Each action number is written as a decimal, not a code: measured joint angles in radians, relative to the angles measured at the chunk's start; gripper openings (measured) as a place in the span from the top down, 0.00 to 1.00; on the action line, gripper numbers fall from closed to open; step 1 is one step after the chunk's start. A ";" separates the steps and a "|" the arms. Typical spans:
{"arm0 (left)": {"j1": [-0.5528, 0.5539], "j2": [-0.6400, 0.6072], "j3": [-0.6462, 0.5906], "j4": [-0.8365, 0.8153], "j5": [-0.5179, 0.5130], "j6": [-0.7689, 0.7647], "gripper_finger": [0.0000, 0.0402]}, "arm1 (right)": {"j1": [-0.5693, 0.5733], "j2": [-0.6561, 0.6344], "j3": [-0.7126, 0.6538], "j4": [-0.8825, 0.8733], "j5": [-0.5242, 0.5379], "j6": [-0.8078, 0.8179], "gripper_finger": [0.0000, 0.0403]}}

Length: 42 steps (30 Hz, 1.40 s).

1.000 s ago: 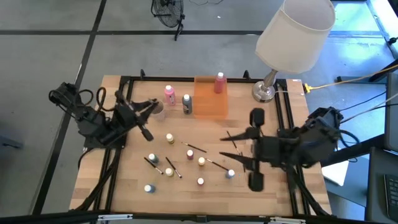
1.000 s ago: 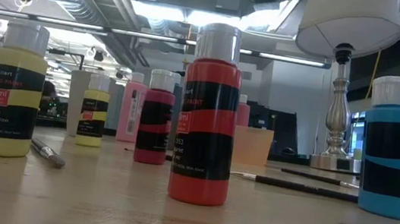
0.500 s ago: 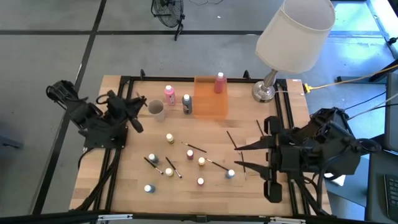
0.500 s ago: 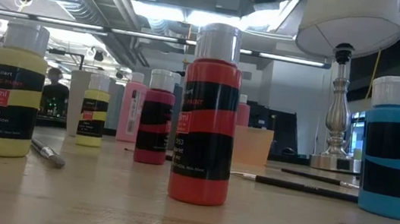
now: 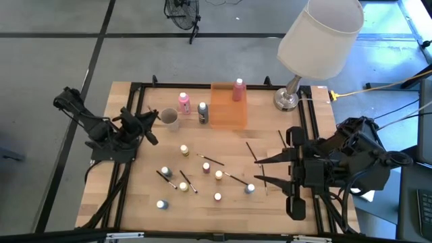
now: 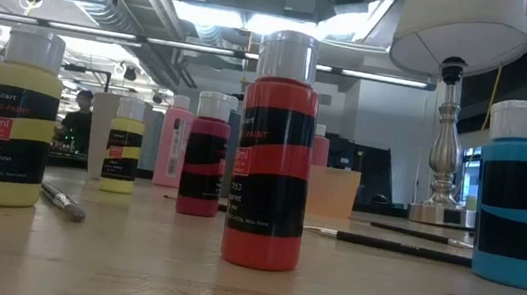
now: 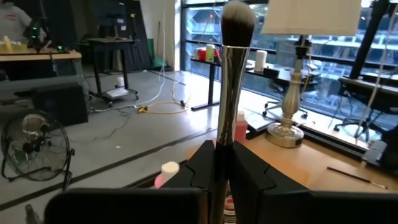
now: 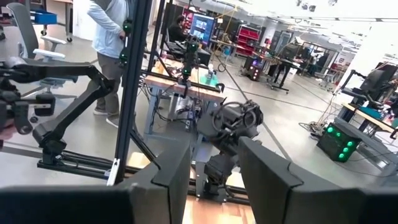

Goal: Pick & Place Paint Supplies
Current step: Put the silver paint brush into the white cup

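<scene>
Surface: wooden table (image 5: 135,202) with black frame rails.
Far edge: cup (image 5: 169,119), pink bottle (image 5: 183,102), dark bottle (image 5: 202,113), orange tray (image 5: 228,108), lamp (image 5: 286,100).
Middle: 8 small capped bottles (image 5: 184,150), scattered thin brushes (image 5: 213,160).

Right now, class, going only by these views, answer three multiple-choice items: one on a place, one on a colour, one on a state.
1. In the high view, where on the table does the lamp stand?
A. Top-right corner
B. Bottom-left corner
C. Centre

2. In the low view, what colour is the nearest middle bottle?
A. Green
B. Red with black bands
C. White

3. What is the left end effector doing?
A. Open and empty
B. Shut on a bottle
C. Shut on a brush

Answers:
1 A: the lamp has its base at the top-right corner of the table.
2 B: the bottle is red with black bands.
3 C: the left end effector clamps the brush, bristles up.
</scene>
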 joint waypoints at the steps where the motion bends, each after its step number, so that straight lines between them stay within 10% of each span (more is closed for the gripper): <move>1: 0.000 -0.008 -0.017 -0.002 -0.003 -0.014 0.95 | 0.000 0.000 0.000 0.001 0.000 0.000 0.66; 24: 0.213 -0.114 -0.227 0.005 0.107 -0.138 0.95 | -0.070 0.000 0.000 0.052 -0.002 0.045 0.66; 42: 0.323 -0.109 -0.228 0.302 0.291 0.200 0.95 | -0.109 0.000 0.000 0.053 -0.002 0.045 0.66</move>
